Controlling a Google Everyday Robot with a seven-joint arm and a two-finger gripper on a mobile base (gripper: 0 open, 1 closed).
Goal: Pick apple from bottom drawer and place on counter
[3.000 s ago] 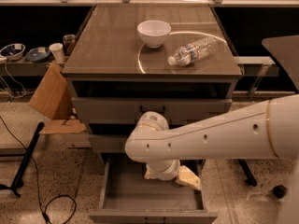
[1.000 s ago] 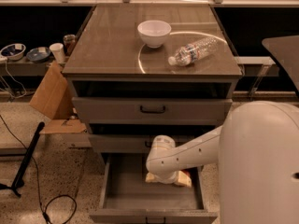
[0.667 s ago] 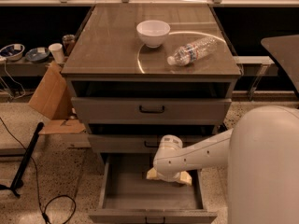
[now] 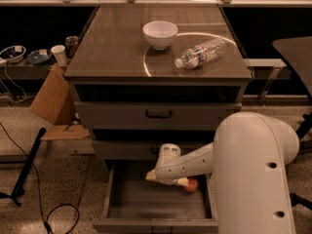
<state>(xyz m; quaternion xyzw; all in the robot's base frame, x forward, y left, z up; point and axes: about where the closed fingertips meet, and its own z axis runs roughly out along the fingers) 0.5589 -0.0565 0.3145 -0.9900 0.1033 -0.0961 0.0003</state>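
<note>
- Arm [image 4: 253, 174]: big white link fills the lower right. A slimmer forearm runs from it to the left and slightly down, over the open bottom drawer [image 4: 156, 206].
- Wrist [image 4: 168, 154]: rounded white joint just under the middle drawer [image 4: 122, 150] front, bent down into the drawer.
- Gripper [image 4: 168, 179]: low inside the bottom drawer, near its back and right of centre, mostly hidden under the forearm. Only pale yellowish bits show below the arm, but it's wide open and not holding anything.
- Apple [image 4: 192, 185]: small orange-red, in the bottom drawer at back right, just beside the gripper. Part of it is covered by the arm. Can't tell if they touch.
- Bottom drawer: pulled out further than the two above, w/ grey floor bare toward the front and left.
- Top drawer [image 4: 158, 114]: dark handle at centre of its front.
- Counter [image 4: 109, 45]: glossy, w/ a light arc mark. A white bowl [image 4: 160, 34] sits upright near back centre. A clear plastic bottle [image 4: 204, 52] lies on its side to the right of the bowl, cap toward the front-left.
- Left of cabinet: cardboard [image 4: 51, 101] leaning against its side, and a black cable [image 4: 58, 213] looped on the floor.
</note>
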